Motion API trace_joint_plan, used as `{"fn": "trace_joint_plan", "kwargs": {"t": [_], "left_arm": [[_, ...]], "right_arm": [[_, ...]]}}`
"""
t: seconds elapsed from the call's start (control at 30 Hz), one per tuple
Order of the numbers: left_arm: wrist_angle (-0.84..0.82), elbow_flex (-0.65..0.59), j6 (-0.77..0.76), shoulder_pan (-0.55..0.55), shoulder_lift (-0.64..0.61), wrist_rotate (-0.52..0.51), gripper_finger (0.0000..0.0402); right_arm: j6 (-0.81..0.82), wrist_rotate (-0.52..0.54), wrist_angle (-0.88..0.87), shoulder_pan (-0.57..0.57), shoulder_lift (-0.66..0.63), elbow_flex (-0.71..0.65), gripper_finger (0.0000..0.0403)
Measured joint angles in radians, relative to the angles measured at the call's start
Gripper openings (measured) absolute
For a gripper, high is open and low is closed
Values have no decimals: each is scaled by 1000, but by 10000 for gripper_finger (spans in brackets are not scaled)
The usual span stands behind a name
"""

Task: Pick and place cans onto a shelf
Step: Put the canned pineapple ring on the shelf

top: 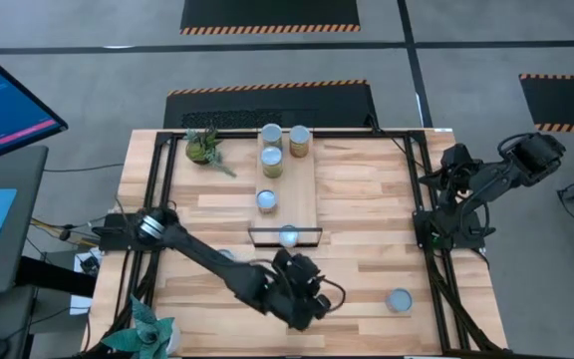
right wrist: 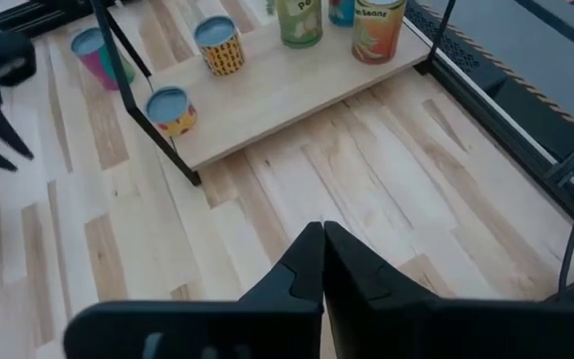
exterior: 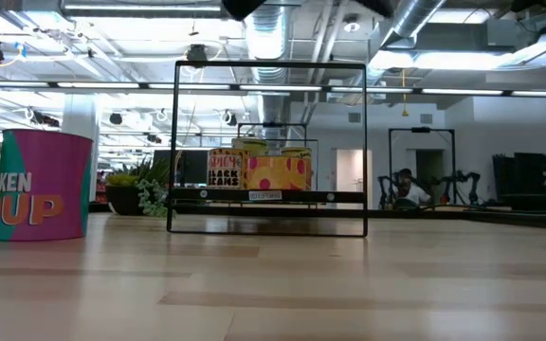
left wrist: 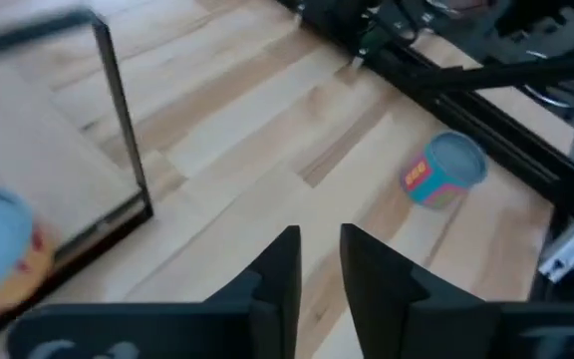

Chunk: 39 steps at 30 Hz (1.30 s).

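My left fingers [top: 307,294] hang over the near part of the slatted light-wood desk [top: 367,209], just in front of the black frame [top: 285,237] at the short end of the long narrow light-wood shelf [top: 302,194]; they stand a small way apart with nothing between them. My right fingers [right wrist: 323,261] are pressed together and empty, that arm folded at the desk's right edge. Five small cylindrical cans with shiny silver-blue tops stand on the shelf: two side by side at the far end [top: 271,133] [top: 299,134], a greenish-labelled one [top: 271,157] right in front of them, one in the middle [top: 266,199], and a yellow-and-red one [top: 288,236] inside the black frame at the near end. A pink-and-teal can [top: 398,299] stands alone on the desk to the right of my left fingers, well apart from the shelf. A small green plant [top: 203,147] sits beside the shelf's far end, another [top: 143,329] at the desk's near left corner.
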Motion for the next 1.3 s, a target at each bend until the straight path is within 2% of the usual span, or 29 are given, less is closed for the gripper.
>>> {"fn": "trace_joint_plan", "kwargs": {"t": [0.2,0.27,0.37,0.6,0.83,1.03,1.3], "left_arm": [[-322,175,-268,-66,130,-77,10],[-394,213,-368,-87,151,-123,4],[-489,244,-457,-107,187,-138,4],[-514,220,-538,-95,213,-182,0],[-442,140,-684,-117,214,-333,0],[-398,80,-726,-126,215,-338,0],[-362,13,-760,-74,227,-375,0]], "right_arm": [[0,-3,0,0,0,0,19],[0,-3,0,0,0,0,18],[0,-3,0,0,0,0,19],[0,4,0,0,0,0,22],[-27,10,0,-2,0,0,18],[-27,20,0,-3,0,0,23],[-27,20,0,-2,0,0,18]]}}
